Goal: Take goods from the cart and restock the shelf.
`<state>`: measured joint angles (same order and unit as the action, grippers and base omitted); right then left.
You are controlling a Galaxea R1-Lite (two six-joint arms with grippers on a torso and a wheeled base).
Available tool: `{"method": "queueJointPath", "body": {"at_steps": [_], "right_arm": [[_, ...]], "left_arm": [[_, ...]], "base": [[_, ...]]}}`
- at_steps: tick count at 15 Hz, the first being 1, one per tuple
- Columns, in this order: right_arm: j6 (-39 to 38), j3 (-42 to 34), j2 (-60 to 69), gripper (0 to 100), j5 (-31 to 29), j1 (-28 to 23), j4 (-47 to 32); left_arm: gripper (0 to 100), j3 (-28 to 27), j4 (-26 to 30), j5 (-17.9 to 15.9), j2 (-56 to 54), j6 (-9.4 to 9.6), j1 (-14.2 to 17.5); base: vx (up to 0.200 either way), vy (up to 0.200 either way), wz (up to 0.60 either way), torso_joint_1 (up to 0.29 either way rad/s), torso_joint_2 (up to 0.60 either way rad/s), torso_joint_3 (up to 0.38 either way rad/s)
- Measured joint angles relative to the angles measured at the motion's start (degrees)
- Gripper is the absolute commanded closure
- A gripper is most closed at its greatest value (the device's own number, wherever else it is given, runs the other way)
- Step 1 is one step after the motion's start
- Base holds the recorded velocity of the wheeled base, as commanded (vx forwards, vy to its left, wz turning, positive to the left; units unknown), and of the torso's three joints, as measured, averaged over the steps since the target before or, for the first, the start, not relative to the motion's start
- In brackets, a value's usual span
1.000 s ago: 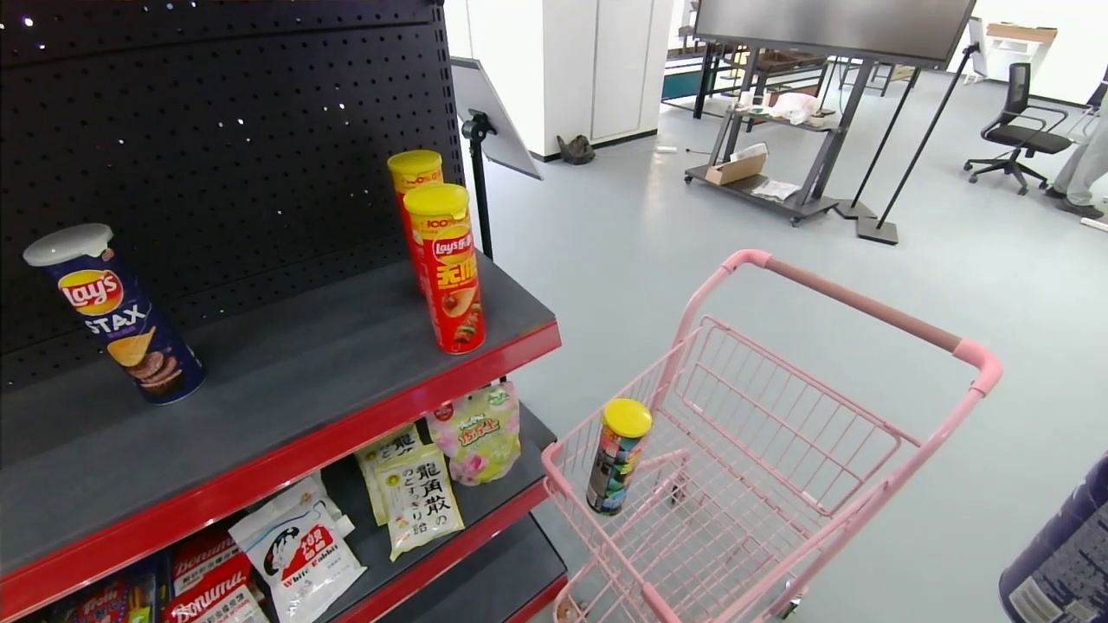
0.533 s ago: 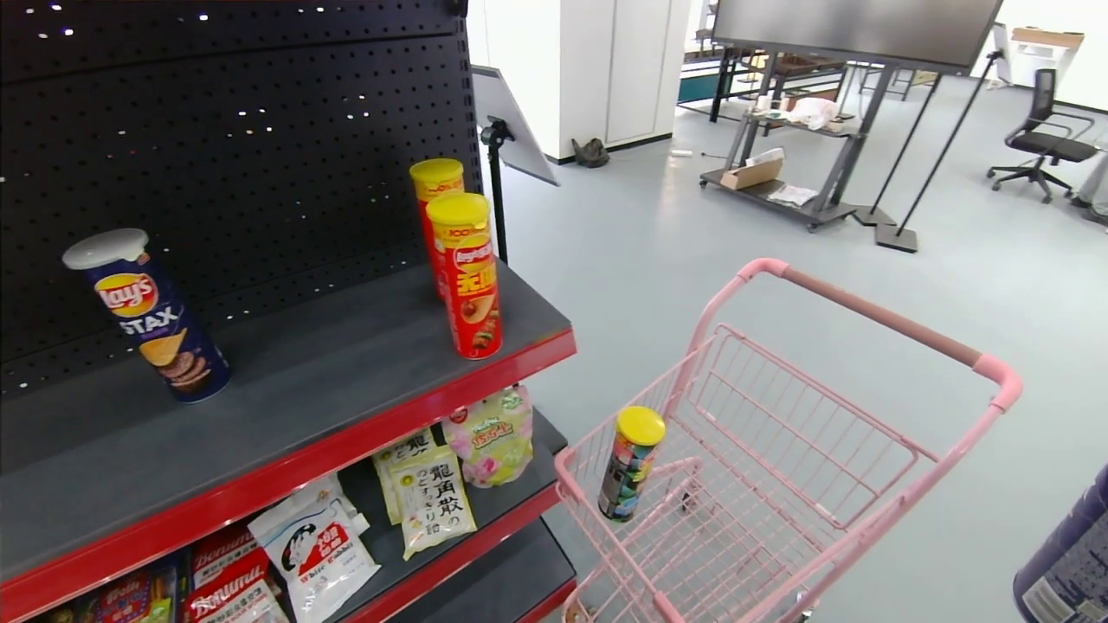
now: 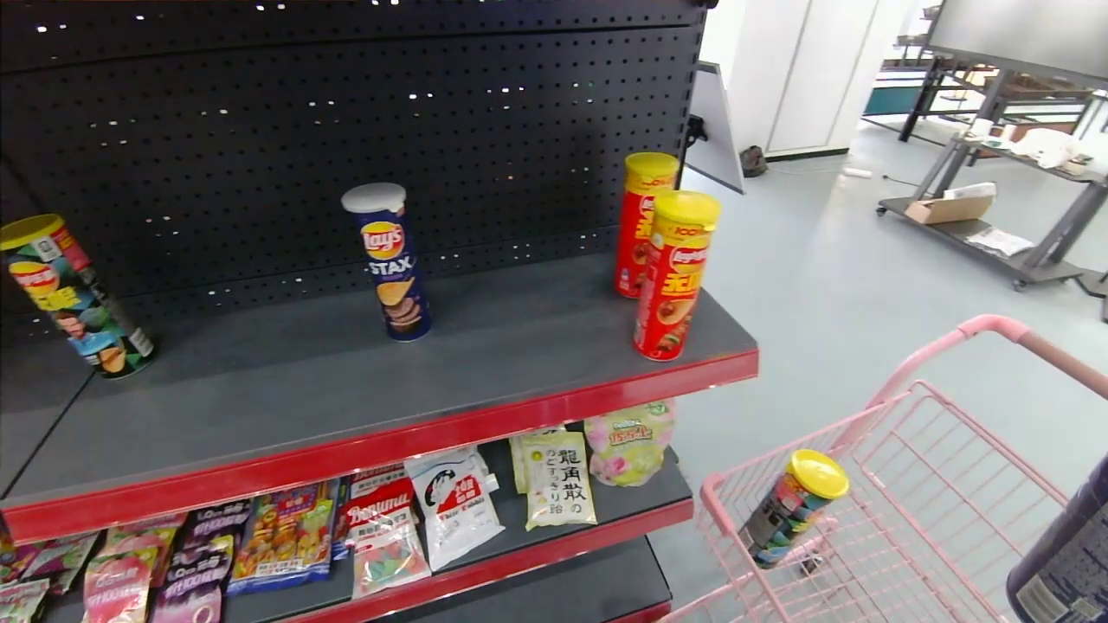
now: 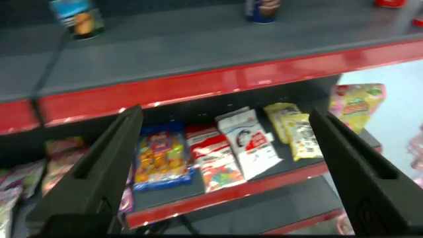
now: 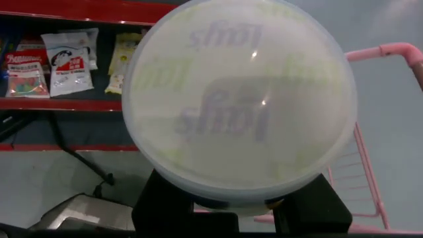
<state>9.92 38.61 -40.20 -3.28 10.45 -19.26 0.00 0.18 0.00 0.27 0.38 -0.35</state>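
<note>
Shelf [image 3: 519, 346] ahead | L pincer [image 4: 228, 172] spread, facing lower snack row [image 4: 248, 149] | R pincer [image 5: 248, 211] pinching blue can [image 3: 1060, 554] near cart [image 3: 995, 325]

On the top shelf [image 3: 286, 407], bare board is left on both sides of the blue can [image 3: 387, 260]: one wide gap is bounded by the two red cans [image 3: 675, 277] to the robot's right of it, another by the colourful can [image 3: 74, 298] to its left. In front of the blue can a broad strip is kept open up to the red edge. Passage behind it is closed off by the pegboard wall [image 3: 346, 112].
</note>
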Motion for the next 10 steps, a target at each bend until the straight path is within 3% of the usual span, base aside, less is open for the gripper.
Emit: {"method": "queueJointPath", "body": {"at_steps": [5, 10], "right_arm": [[-0.2, -0.2, 3.9, 100, 1.0, 0.1, 0.2], [-0.2, -4.2, 13.2, 100, 3.0, 0.3, 0.2]], "left_arm": [[0, 0.0, 0.0, 0.0, 0.0, 0.17, 0.0], [0, 0.0, 0.0, 0.1, 0.0, 0.16, 0.0]], "base": [[0.0, 0.0, 0.0, 0.0, 0.0, 0.0], [0.2, 0.0, 0.0, 0.0, 0.0, 0.005]]}}
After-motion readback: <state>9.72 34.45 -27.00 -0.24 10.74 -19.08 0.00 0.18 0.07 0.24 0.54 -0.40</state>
